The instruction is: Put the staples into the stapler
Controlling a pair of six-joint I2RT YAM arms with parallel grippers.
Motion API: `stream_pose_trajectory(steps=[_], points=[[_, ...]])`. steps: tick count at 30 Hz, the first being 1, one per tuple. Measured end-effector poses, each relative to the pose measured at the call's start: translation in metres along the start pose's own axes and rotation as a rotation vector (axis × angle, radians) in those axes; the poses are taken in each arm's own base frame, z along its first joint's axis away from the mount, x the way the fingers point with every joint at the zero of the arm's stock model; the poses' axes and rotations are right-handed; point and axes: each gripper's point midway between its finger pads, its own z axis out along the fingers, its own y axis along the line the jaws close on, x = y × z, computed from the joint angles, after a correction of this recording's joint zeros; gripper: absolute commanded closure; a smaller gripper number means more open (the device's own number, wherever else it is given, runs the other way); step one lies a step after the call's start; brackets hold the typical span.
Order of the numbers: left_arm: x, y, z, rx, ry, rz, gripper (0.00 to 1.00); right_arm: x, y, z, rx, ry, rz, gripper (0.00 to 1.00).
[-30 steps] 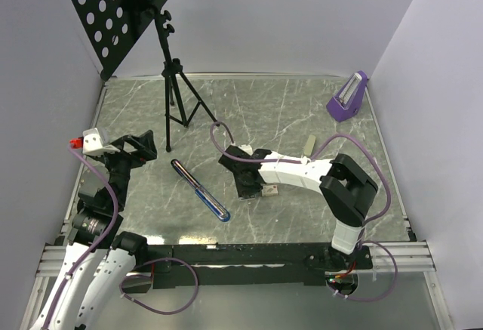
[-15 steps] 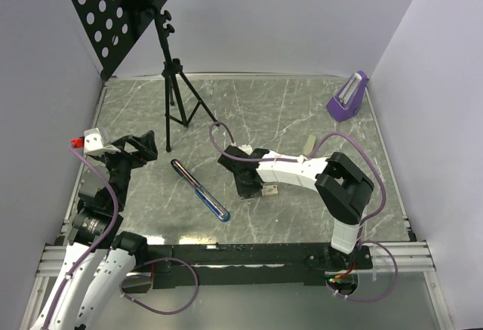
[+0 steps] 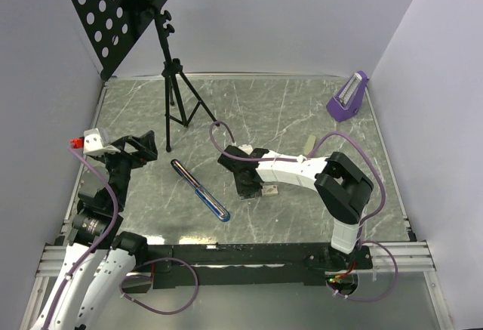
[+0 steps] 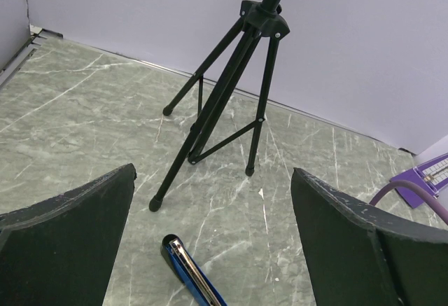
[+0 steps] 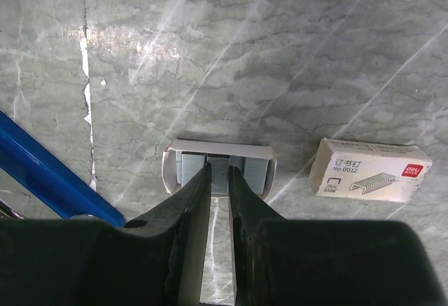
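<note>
My right jaws hang right over the grey staple tray [image 5: 255,160]. They are nearly together with a thin slot between them, and I cannot tell whether they pinch a strip. The tray lies mid-surface toward the near edge, its long axis crosswise to my reach. The staple box [image 5: 369,169] sits just right of it, the stapler [image 3: 200,190] left. My left jaws stand wide apart near the left edge, the farther pair.
</note>
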Motion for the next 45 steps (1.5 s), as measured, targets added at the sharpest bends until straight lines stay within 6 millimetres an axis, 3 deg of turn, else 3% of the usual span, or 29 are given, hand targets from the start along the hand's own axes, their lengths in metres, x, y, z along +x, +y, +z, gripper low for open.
stream_pose_trajectory(steps=[30, 45], points=[[0.0, 0.0, 0.0, 0.001, 0.0, 0.0, 0.03, -0.001, -0.007, 0.0, 0.021, 0.008, 0.013, 0.8], [0.0, 0.0, 0.0, 0.001, -0.001, 0.0, 0.03, -0.006, -0.002, -0.011, -0.029, -0.02, 0.015, 0.75]])
